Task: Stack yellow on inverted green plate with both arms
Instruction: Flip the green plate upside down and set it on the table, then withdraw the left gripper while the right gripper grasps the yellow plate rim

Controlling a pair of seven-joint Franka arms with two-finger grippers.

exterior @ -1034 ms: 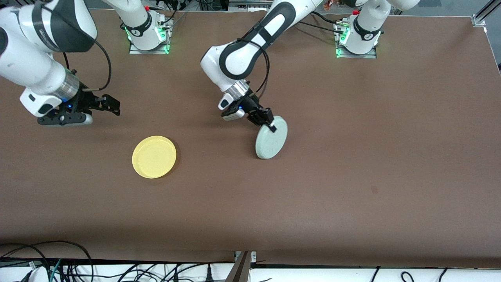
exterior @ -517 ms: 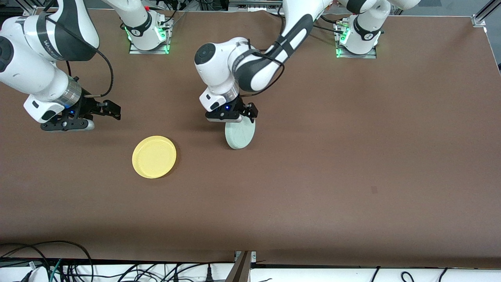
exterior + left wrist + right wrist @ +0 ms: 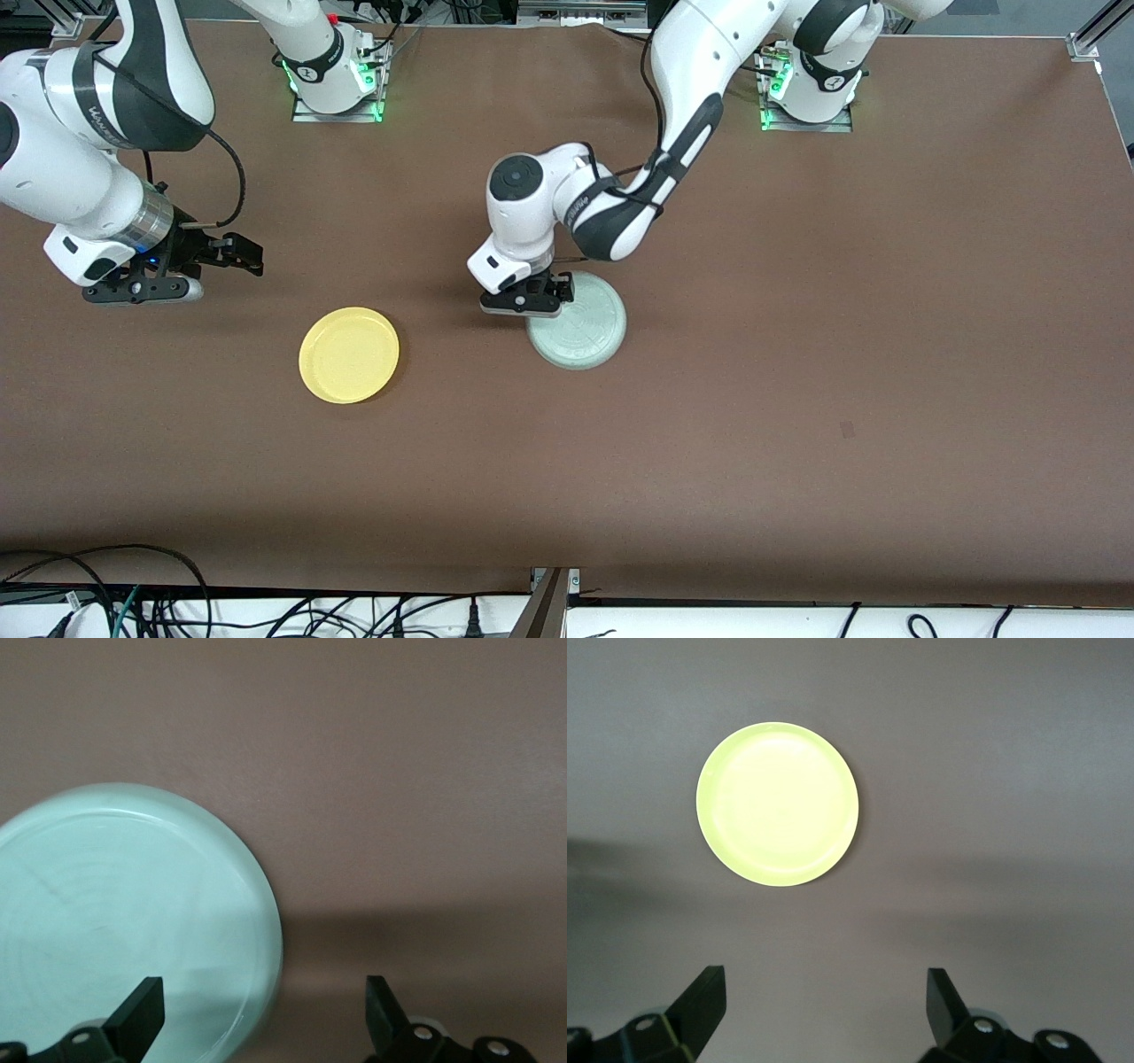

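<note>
The pale green plate [image 3: 580,330] lies upside down on the table near the middle, with faint lines on its underside. My left gripper [image 3: 542,296] is open just above the plate's rim on the side toward the right arm's end. In the left wrist view the green plate [image 3: 124,912] lies under one finger [image 3: 142,1010], and the other finger is over bare table. The yellow plate [image 3: 349,354] lies right way up, nearer the right arm's end. My right gripper [image 3: 246,255] is open and empty over bare table; its wrist view shows the yellow plate [image 3: 778,804] ahead of the fingers.
The brown table [image 3: 797,354] stretches wide around both plates. The arm bases [image 3: 335,80] stand along the edge farthest from the front camera. Cables [image 3: 106,594] hang below the table's front edge.
My left gripper held the green plate tilted by its rim, turned it over, laid it flat and opened. My right arm barely shifted.
</note>
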